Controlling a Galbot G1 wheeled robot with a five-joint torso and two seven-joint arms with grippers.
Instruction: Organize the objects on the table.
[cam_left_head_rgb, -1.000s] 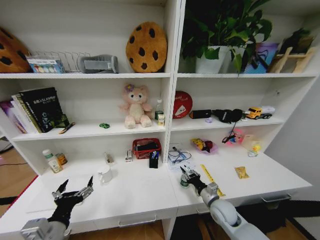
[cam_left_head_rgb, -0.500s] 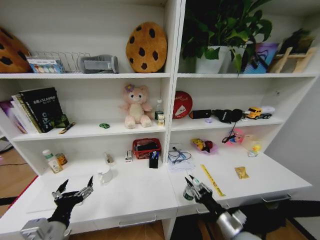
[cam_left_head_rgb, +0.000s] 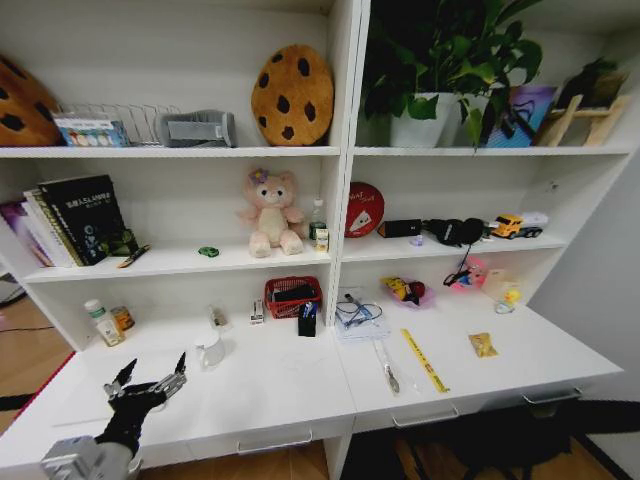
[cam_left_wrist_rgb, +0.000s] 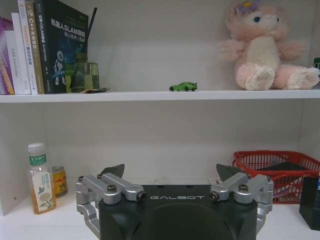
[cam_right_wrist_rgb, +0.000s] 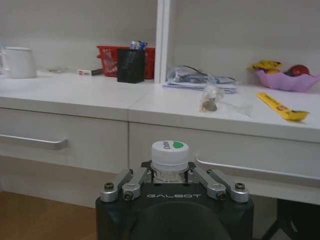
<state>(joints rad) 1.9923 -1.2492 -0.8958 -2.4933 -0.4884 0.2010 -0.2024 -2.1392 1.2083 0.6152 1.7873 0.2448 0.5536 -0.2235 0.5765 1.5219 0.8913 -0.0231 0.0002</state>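
My right gripper (cam_right_wrist_rgb: 170, 176) is shut on a small clear bottle (cam_right_wrist_rgb: 170, 154) with a white cap marked green. It hangs in front of the white table (cam_right_wrist_rgb: 90, 95), below its top and level with the drawer fronts. On the table stand a black pen holder (cam_left_head_rgb: 308, 318) with blue pens and a white mug (cam_left_head_rgb: 210, 350), and a clear plastic bag (cam_left_head_rgb: 386, 368) and a yellow strip (cam_left_head_rgb: 424, 360) lie flat. My left gripper (cam_left_head_rgb: 146, 385) hovers open over the table's left front, holding nothing. Ahead of it by the wall stand a drink bottle (cam_left_wrist_rgb: 39, 180) and a small can (cam_left_wrist_rgb: 59, 181).
At the back of the table are a red basket (cam_left_head_rgb: 293, 295), papers with a cable (cam_left_head_rgb: 357, 315) and a purple fruit bowl (cam_left_head_rgb: 407, 291). A snack packet (cam_left_head_rgb: 484, 345) lies at the right. Silver drawer handles (cam_right_wrist_rgb: 35, 143) jut out below. Shelves above hold a green toy car (cam_left_wrist_rgb: 183, 86) and books.
My right gripper has pulled back off the table toward me and down, out of the head view, with the small bottle in it. The left arm has not moved.
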